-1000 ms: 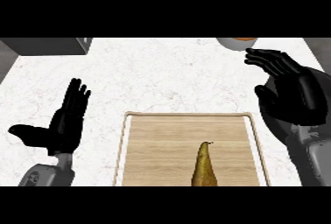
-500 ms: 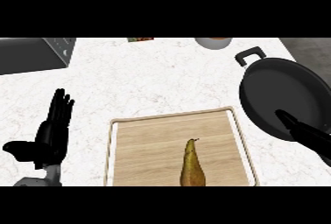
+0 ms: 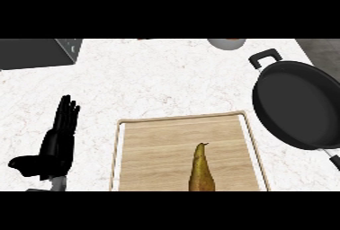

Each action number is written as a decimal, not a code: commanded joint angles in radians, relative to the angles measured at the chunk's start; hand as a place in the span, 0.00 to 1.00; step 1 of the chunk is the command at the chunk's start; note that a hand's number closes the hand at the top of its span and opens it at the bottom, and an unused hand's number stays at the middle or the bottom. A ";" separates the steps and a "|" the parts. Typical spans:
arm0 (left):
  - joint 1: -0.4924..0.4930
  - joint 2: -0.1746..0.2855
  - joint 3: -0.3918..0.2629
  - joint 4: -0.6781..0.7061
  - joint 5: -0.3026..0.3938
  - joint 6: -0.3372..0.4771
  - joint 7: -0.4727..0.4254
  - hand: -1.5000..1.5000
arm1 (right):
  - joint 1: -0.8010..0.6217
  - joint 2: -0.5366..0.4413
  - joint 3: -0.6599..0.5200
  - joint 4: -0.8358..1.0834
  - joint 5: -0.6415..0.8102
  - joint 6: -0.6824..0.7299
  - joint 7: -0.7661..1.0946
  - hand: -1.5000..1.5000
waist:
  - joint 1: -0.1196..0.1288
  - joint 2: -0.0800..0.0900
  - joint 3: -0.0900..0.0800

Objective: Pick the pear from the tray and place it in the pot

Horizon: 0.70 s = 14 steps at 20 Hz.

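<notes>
Head view: pear at 6 o'clock on tray, pot at 3 o'clock, left robot hand open at 8 o'clock, right robot hand unseen; could nudge the tapered pear into rolling, or clip the pot's rim.

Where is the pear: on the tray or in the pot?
On the tray. The pear lies on the wooden tray; the pot at the right shows only its bare black inside.
</notes>
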 commanded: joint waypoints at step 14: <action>-0.029 -0.018 -0.030 0.016 -0.021 -0.032 -0.008 0.50 | 0.421 0.292 0.473 0.079 0.962 0.114 0.457 0.00 | 0.093 0.029 0.000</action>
